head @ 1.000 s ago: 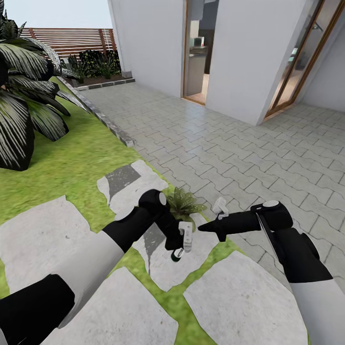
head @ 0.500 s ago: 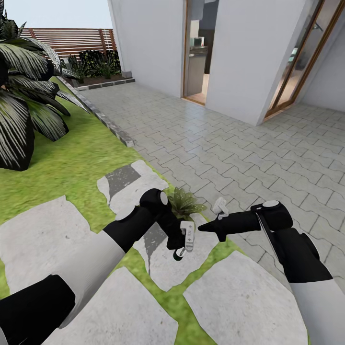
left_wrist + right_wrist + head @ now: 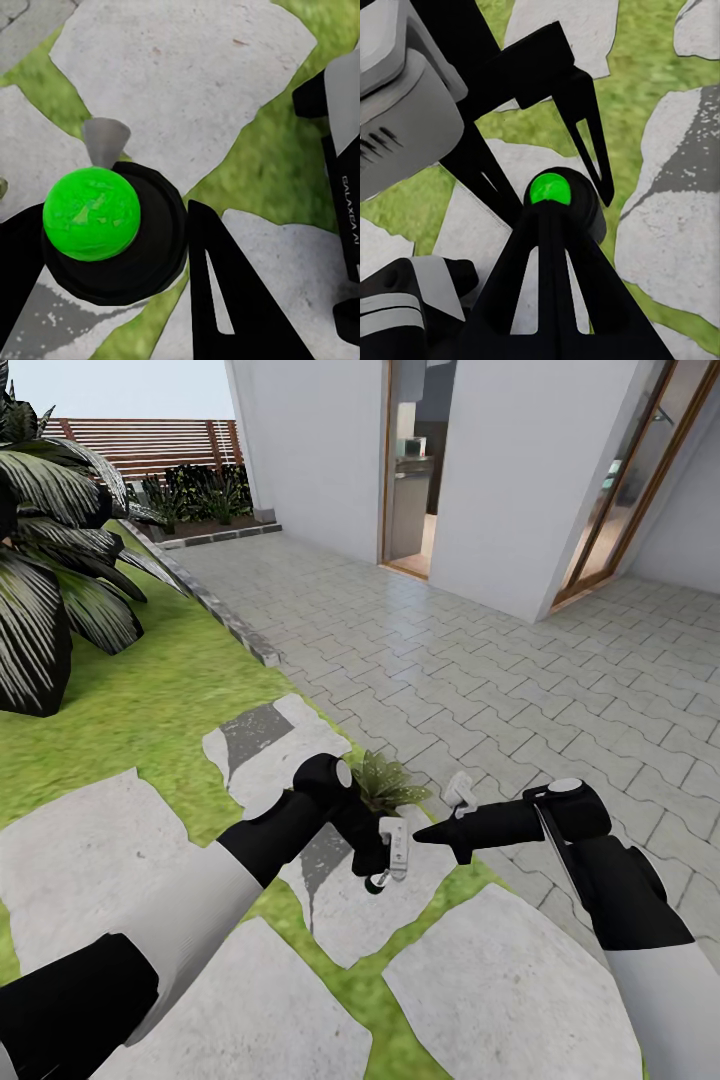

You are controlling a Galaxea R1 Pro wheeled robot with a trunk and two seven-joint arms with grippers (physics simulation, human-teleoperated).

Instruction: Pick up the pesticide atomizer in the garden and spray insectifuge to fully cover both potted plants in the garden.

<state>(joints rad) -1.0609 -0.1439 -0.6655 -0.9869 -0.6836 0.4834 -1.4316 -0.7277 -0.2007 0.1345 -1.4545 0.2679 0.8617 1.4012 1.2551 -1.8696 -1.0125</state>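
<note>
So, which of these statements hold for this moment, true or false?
1. The left end effector grips the spray bottle. True.
2. The small leafy plant stands on the paving by the doorway. False: it sits at the lawn's edge, just beyond the left arm.
3. The right end effector also holds the bottle. False: its closed tips point toward it, gripping nothing.
4. A slatted wooden fence stands at the far back. True.
</note>
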